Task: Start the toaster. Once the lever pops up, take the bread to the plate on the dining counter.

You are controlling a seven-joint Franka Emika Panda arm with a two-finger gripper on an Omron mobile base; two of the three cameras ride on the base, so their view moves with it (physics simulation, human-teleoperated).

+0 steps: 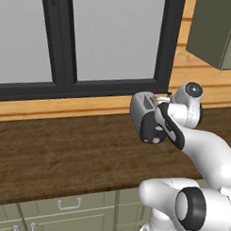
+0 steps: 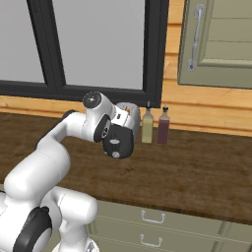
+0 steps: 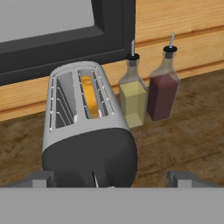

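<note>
step: starting toaster [image 3: 87,131] | bread [image 3: 89,97] sits in right slot, toaster on wooden counter [image 3: 183,140] | gripper [image 3: 111,180] spread wide, empty, at toaster's front | next: press lever [image 3: 94,179] down

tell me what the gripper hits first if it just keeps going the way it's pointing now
Most likely the toaster: in the hand view its dark front end sits right between the open gripper fingertips, bread in one slot. How far off it is, I can't judge.
</note>
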